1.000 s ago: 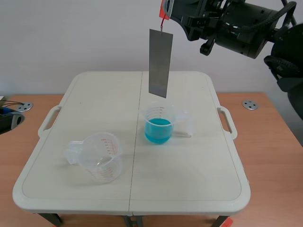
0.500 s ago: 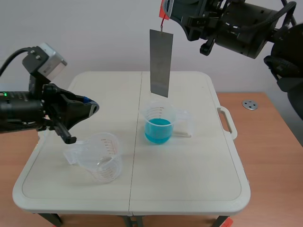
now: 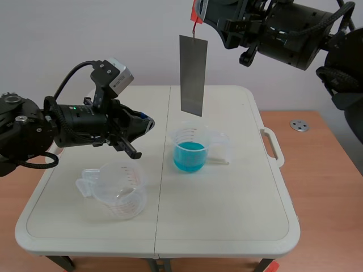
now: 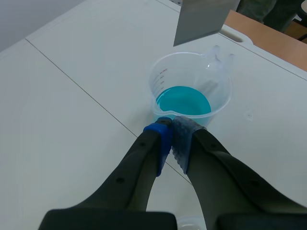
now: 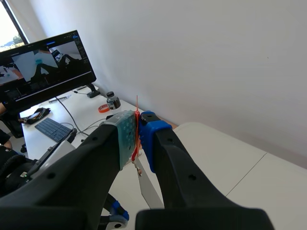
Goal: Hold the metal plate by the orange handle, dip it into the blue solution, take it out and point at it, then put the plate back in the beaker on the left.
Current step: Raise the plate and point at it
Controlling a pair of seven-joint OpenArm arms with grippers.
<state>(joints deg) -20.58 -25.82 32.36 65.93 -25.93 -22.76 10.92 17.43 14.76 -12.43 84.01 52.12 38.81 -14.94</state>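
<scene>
Step in hand: the pointing is judged to be under way, since the metal plate [image 3: 193, 75] is seen clear of the liquid and the left pincer [image 4: 171, 136] is aimed its way
Plate's place: it is hung upright above the beaker of blue solution [image 3: 190, 148], its lower edge clear of the rim, with nothing touched; whether it is wet cannot be told
Holding side: the right pincer [image 5: 138, 130] is raised high above the table [image 3: 227, 226], and the thin orange handle [image 3: 194, 16] is pinched between its pads
Pointing side: the left pincer's fingers are pressed together on nothing; in the wrist view the tips are seen just short of the blue beaker's near wall and lower than the plate's bottom edge
Left beaker: the empty beaker [image 3: 116, 190] is stood on the left half of the table, near the left arm and well apart from the blue one; the plate is meant to be returned there later
How it is done well: the closed tips should be lifted and turned toward the plate's lower part, then halted just beside the sheet without contact, as a hanging plate is likely to be set swinging by a nudge
Right arm's part: the handle should be gripped firmly and the plate held motionless over the blue beaker, so that any drips are caught
Risk: the blue beaker could be knocked by the left arm if the rise is begun too low or too close
</scene>
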